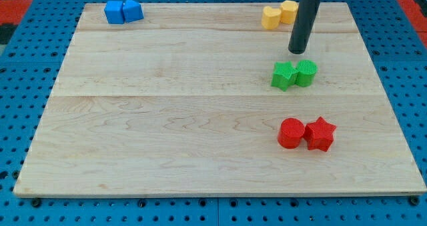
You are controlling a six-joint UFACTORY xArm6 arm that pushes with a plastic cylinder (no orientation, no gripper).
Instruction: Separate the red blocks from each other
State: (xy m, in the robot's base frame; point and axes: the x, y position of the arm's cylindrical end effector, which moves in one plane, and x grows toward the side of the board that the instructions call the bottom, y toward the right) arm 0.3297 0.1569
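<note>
Two red blocks sit touching at the view's lower right: a red round block on the left and a red star block on the right. My tip is well above them in the view, just above the green pair and below the yellow pair. It touches no block.
A green star block and a green round block touch each other under my tip. Two yellow blocks sit at the top right. Two blue blocks sit at the top left. The wooden board lies on a blue pegboard.
</note>
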